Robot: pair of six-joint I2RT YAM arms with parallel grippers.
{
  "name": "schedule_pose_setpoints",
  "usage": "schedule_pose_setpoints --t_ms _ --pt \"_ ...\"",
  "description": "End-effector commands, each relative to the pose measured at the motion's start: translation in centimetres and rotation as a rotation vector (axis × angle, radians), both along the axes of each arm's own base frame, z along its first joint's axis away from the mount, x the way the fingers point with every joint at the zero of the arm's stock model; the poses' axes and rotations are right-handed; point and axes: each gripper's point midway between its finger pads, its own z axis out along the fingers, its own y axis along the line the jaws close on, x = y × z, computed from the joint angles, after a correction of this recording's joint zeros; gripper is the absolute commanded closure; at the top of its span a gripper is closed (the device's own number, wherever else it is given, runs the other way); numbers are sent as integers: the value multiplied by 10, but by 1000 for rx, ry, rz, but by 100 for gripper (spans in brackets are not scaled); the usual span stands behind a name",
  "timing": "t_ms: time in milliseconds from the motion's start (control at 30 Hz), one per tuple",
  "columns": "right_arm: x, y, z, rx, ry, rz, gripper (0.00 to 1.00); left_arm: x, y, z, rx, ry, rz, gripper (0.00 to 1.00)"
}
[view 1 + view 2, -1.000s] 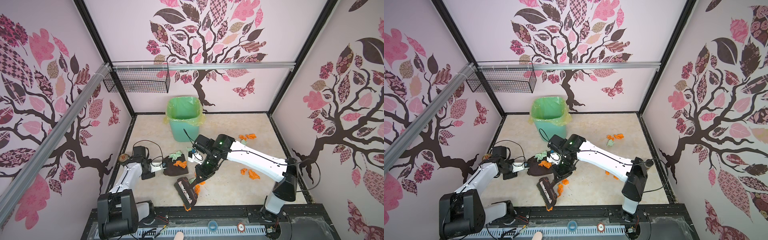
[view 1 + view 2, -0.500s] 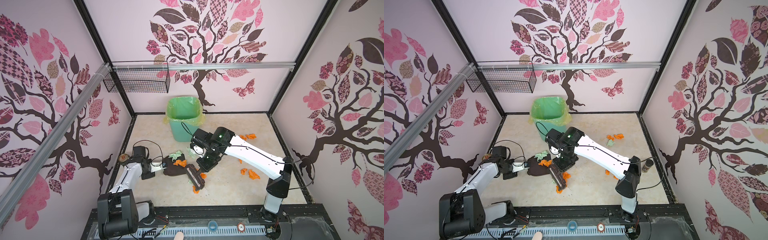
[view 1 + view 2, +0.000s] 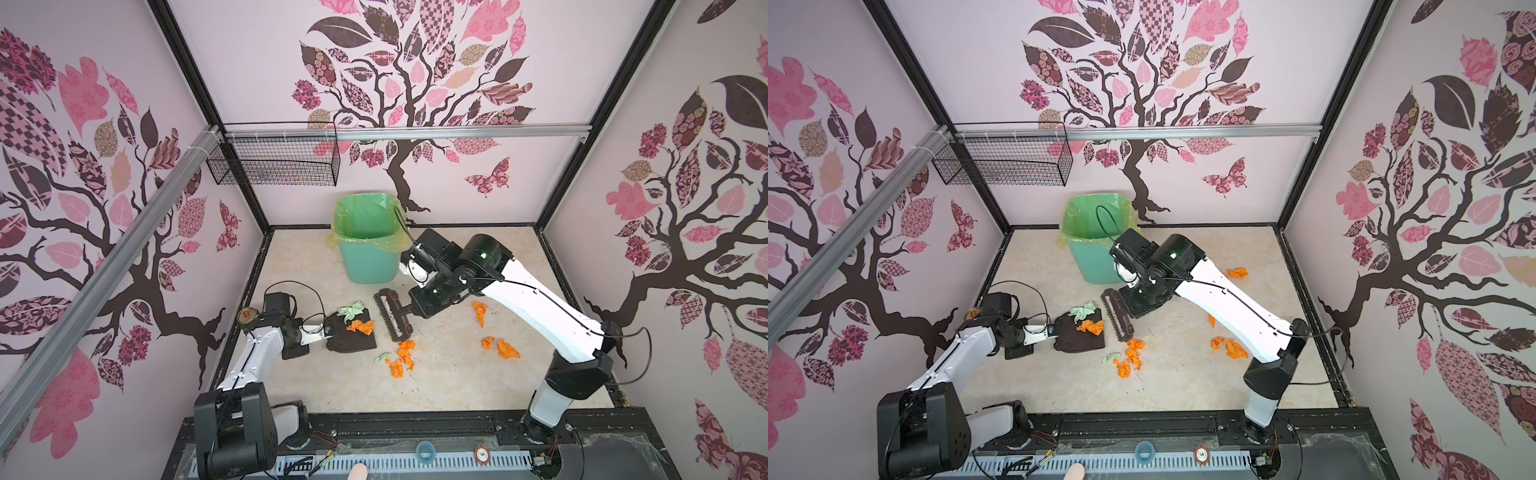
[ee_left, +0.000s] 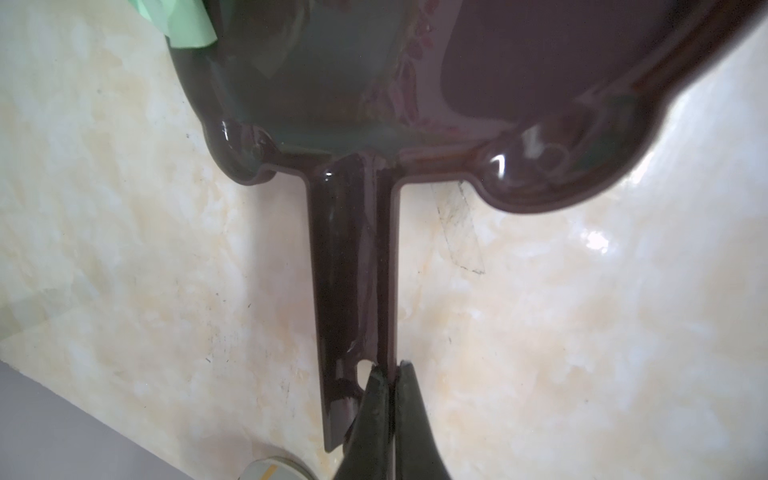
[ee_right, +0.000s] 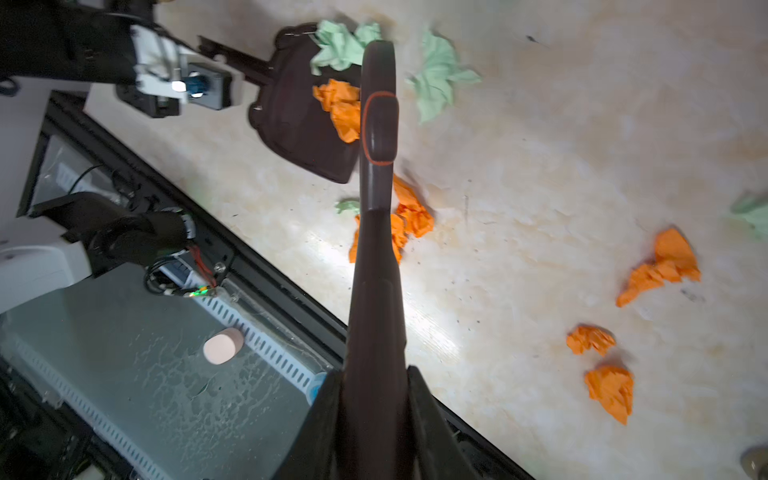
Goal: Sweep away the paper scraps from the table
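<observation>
L gripper (image 4: 388,399) pinched shut on dustpan (image 3: 353,340) handle, pan flat on table (image 3: 449,386) near its left edge; R gripper (image 5: 374,386) clamped on brush (image 3: 390,312) handle, brush head just beside pan's mouth, green bin (image 3: 368,253) close behind; paper scraps (image 3: 401,359): two on pan, clump just in front of brush, few more mid-table by R arm; front strip of table bare up to black rail (image 3: 415,428).

Low down, the left gripper (image 4: 388,368) pinches the dustpan handle (image 4: 353,270); the right gripper (image 5: 374,378), arm reaching across, clamps the brush handle (image 5: 376,291).
</observation>
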Motion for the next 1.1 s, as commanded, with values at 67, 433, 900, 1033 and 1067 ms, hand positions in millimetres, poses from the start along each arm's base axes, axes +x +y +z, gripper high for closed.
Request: schedule_pose_setpoints --t_ms 67,433,900,1033,1067 --pt "6 -72 -23 -160 -14 -249 100 -20 -5 -4 -33 12 -67 100" --pt "-13 -91 -55 -176 147 -326 100 -51 1 -5 -30 9 -144 100" --pt "-12 -47 -69 -106 348 -451 100 -51 2 -16 57 -130 -201 100" --pt "-11 -39 -71 -116 334 -458 100 -50 4 -13 93 -149 -229 100" --pt "-11 -35 -70 -114 333 -456 100 -49 5 -11 102 -158 -235 100"
